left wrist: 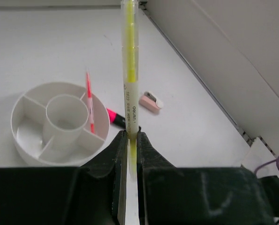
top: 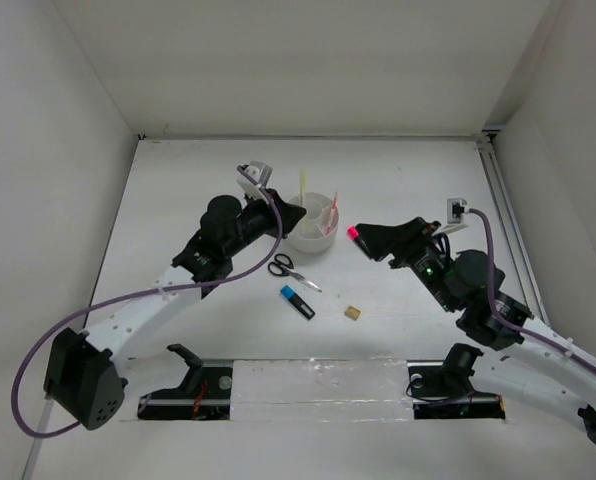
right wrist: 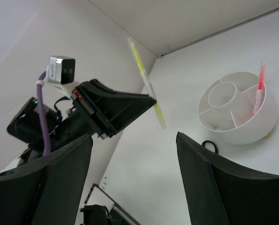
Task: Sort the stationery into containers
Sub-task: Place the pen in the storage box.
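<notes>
- Left fingers are clamped shut on the thin pale yellow highlighter, which juts out past their tips.
- Ahead-left of them sits the white tub, with a red pen leaning in an outer compartment.
- A pink-and-black highlighter lies just ahead, beside the tub.
- Right fingers are spread wide and hold nothing.

The tub looks like smooth white plastic, faintly glossy. The pale yellow highlighter has a shiny translucent barrel. The left tool is matt black, the bench matt white.
</notes>
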### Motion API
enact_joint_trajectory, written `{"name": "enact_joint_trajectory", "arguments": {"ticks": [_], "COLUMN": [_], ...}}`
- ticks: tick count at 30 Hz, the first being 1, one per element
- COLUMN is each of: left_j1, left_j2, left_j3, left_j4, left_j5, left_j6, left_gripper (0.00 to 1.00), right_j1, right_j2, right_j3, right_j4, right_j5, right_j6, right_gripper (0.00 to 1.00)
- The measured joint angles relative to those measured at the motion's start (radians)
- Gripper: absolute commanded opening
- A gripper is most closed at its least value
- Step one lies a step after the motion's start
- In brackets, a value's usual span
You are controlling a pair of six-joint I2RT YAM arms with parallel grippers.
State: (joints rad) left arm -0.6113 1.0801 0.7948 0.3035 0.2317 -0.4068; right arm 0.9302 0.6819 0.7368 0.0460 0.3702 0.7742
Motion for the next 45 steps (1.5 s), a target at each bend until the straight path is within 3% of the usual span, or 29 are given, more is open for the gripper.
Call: {"name": "enact_joint_trajectory", "arguments": {"ticks": [5, 12, 45], "left_j1": [-0.024, -0.112, -0.107], "left_j2": [0.19, 0.357, 0.588], "left_j3": [0.103, 0.186, 0.116], "left_j4": [0.122, 0.171, 0.519], "left_j5": [-0.019, -0.072, -0.18], "left_j6": [0.072, 0.165, 0.228], "left_gripper": [0.0, 0.0, 0.0], "right_j1": [-0.014, -0.021, -0.028], "right_j2": [-0.084, -0.129, -0.17], "right_j3": [-0.018, -0.02, -0.034], "right_j4": [-0.065, -0.159, -0.279], "right_j5": [0.002, 0.005, 0.042], "right_j6": [-0.013, -0.019, -0.037], "right_gripper": [0.78, 0.79, 0.82]}}
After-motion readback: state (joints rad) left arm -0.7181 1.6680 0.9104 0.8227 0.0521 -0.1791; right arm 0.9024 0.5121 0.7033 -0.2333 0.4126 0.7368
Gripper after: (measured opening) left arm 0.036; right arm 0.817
